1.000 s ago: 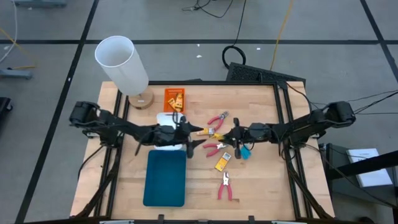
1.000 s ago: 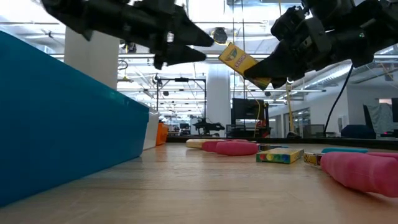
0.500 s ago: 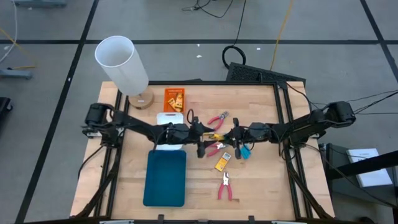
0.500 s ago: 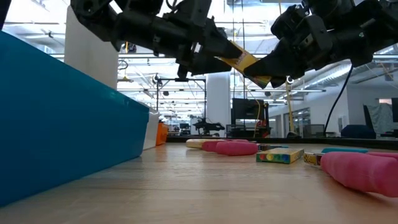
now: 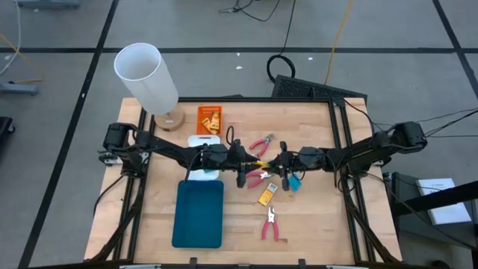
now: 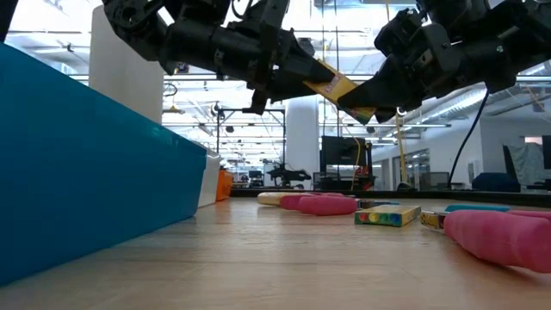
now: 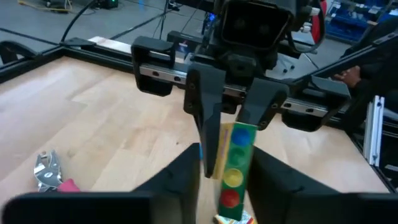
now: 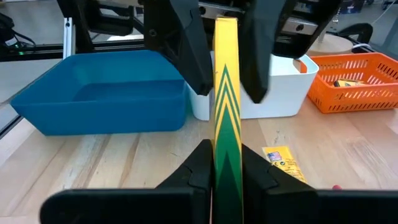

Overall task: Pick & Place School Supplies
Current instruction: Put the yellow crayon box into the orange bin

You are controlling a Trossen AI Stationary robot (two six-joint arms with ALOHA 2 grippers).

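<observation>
Mid-air handover above table centre: right gripper (image 5: 278,162) clamps the yellow packet (image 6: 331,83); left gripper (image 5: 250,162) fingers straddle its free end. Confirm firm left closure before right releases

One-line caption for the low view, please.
Mid-air handover: both grippers, left and right, meet on a yellow-orange rectangular packet above the wooden table.

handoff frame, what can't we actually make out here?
- Whether the left hand grips the yellow packet or only brackets it: low view, the fingers cover the contact.
- White tray contents: high view, left arm crosses it.
- Packets in the orange tray: too small to read.
- Light-blue piece: partly under the right arm.
</observation>
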